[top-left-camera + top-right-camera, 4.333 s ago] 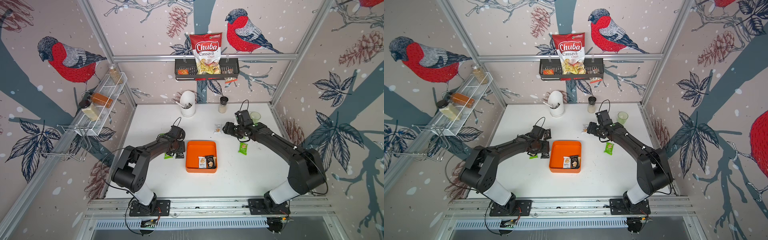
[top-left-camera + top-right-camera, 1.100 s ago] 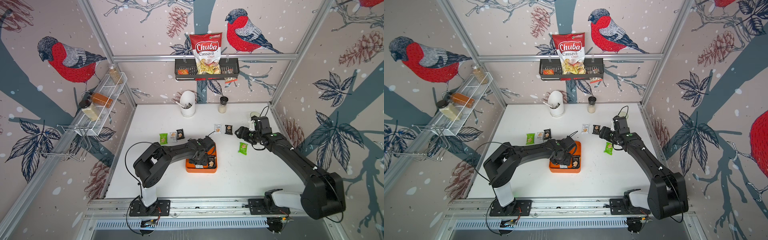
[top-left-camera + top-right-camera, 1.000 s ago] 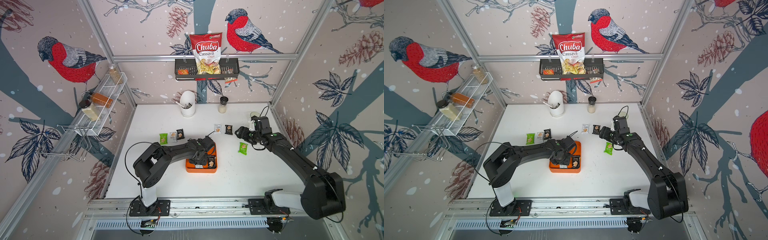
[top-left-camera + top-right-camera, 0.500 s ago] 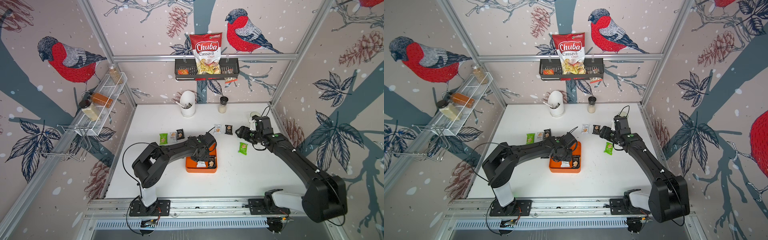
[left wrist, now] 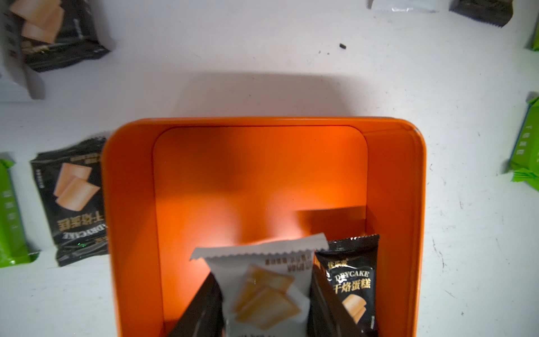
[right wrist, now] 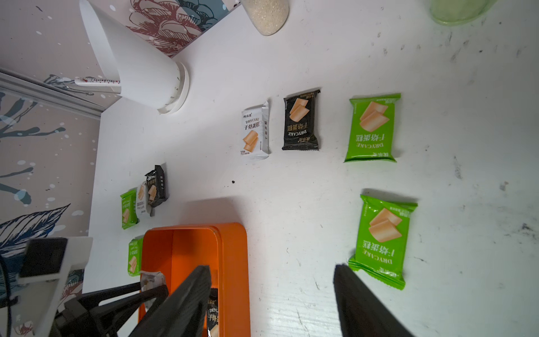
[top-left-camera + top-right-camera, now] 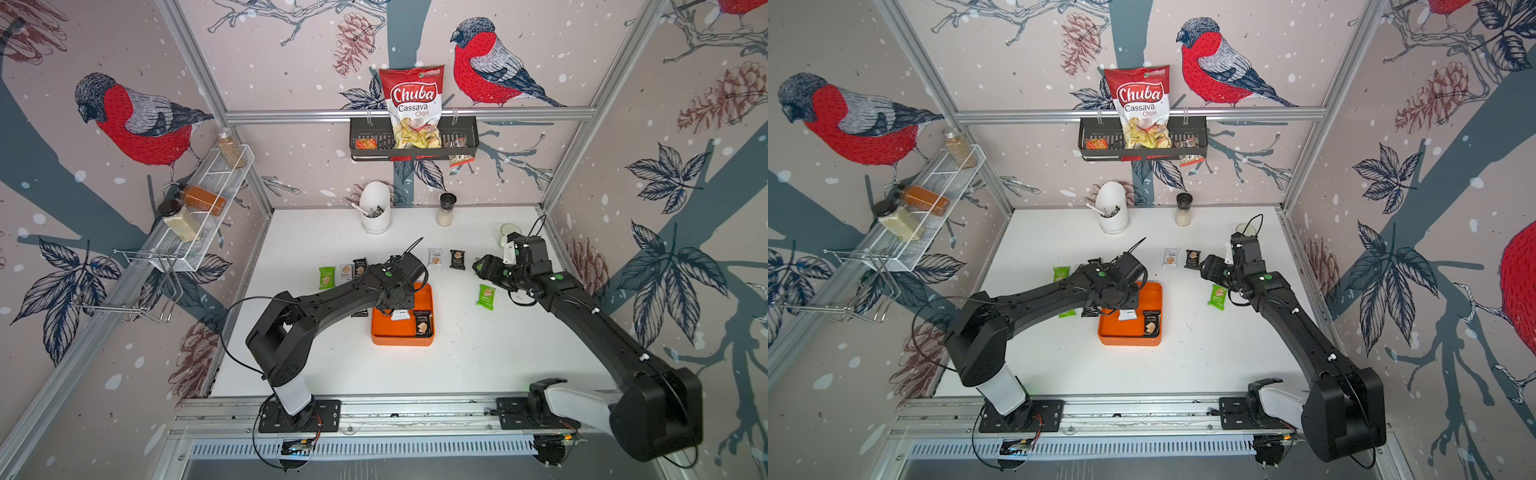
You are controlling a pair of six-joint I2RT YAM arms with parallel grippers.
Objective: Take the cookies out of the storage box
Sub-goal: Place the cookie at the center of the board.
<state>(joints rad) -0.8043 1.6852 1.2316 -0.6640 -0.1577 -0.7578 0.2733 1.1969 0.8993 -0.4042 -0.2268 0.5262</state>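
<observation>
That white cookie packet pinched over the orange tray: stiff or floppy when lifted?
Probably light: the white packet is small and thin-filmed. Its crimped end looks slightly wavy, so the wrapper likely flexes; the cracker pictured suggests a stiffer, breakable core. Smooth film might slip from the left gripper.

In the left wrist view, the white packet point(image 5: 264, 291) and the black packet point(image 5: 354, 280) are cut off at the picture's edge. In both top views, packet print is too small to be read.
</observation>
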